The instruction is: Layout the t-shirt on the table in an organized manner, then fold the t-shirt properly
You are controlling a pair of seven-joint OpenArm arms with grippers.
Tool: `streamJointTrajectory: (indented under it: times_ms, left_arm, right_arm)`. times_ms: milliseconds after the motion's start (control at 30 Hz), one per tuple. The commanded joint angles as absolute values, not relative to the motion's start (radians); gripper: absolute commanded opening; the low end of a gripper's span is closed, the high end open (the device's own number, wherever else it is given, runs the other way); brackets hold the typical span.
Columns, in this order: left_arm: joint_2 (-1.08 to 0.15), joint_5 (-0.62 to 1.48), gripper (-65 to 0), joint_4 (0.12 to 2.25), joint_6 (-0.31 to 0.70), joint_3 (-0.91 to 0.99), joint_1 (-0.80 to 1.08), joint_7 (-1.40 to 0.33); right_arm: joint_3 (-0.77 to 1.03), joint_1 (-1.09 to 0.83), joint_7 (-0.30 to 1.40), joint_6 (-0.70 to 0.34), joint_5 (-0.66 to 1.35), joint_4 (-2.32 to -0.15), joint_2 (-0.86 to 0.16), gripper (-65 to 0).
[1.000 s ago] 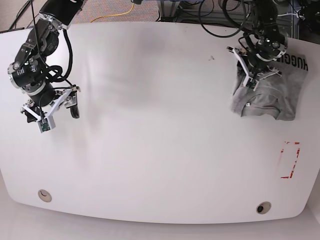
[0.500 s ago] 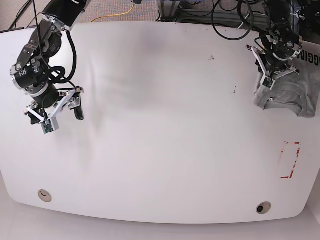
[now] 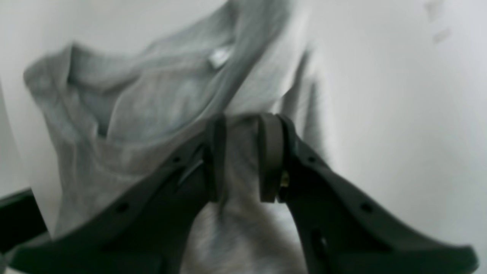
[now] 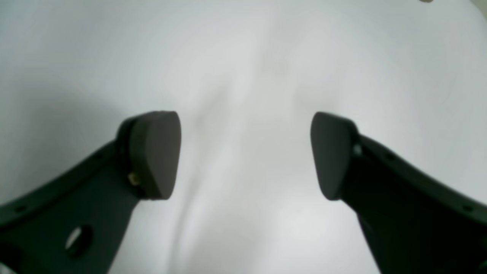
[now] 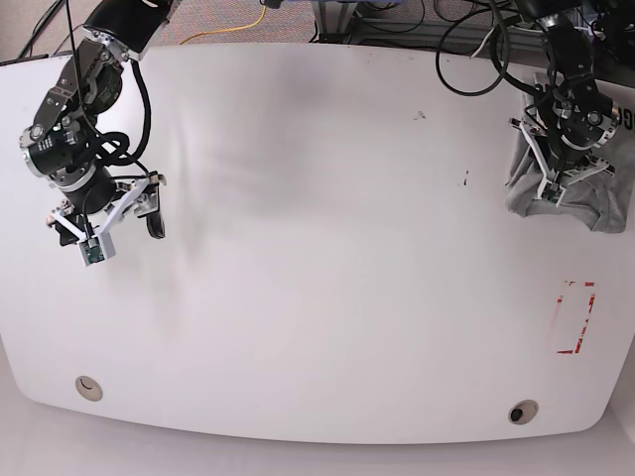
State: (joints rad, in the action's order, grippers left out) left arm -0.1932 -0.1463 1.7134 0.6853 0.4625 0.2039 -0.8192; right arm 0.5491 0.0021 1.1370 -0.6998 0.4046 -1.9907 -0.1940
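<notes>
The grey t-shirt (image 5: pixel 571 198) is bunched in a heap at the table's (image 5: pixel 317 258) far right edge, partly cut off by the frame. My left gripper (image 5: pixel 568 178) stands over it. In the left wrist view the left gripper (image 3: pixel 243 152) is shut on a fold of the t-shirt (image 3: pixel 152 102), whose crew neck and label show beyond the fingers. My right gripper (image 5: pixel 107 226) hovers over bare table at the left side, far from the t-shirt. In the right wrist view the right gripper (image 4: pixel 243 152) is open with only white table (image 4: pixel 243 57) between its pads.
A red tape rectangle (image 5: pixel 575 317) marks the table's right front. Two round grommets (image 5: pixel 88 388) (image 5: pixel 522 412) sit near the front edge. Cables and frame parts (image 5: pixel 397 30) crowd the area behind the table's back edge.
My left gripper has dragged the t-shirt a short way to the right, to the table's right edge. The right arm shifted slightly and stays open.
</notes>
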Motion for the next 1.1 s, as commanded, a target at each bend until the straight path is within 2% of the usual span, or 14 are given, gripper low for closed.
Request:
streamJointTrajectory:
  times_ms: [0, 500, 833, 1067]
  left_arm:
    - [-0.239, -0.145, -52.1, 1.679, 0.684, 0.469, 0.197, -0.808]
    - [-0.407, -0.035, -52.1, 1.443, 0.698, 0.565, 0.157, -0.699]
    - [-0.455, -0.025, -52.1, 1.442, 0.698, 0.568, 0.117, -0.7]
    - [-0.444, -0.025, -52.1, 1.54, 0.698, 0.564, 0.117, -0.702]
  right_arm:
    - [0.553, 0.018, 1.113, -0.698, 0.418, -2.012, -0.209, -14.0]
    - [0.553, 0.016, 1.113, -0.698, 0.418, -2.012, -0.208, -14.0]
    - [0.553, 0.016, 1.147, -0.698, 0.418, -2.012, -0.211, -14.0]
    - [0.553, 0.016, 1.147, -0.698, 0.418, -2.012, -0.208, -14.0]
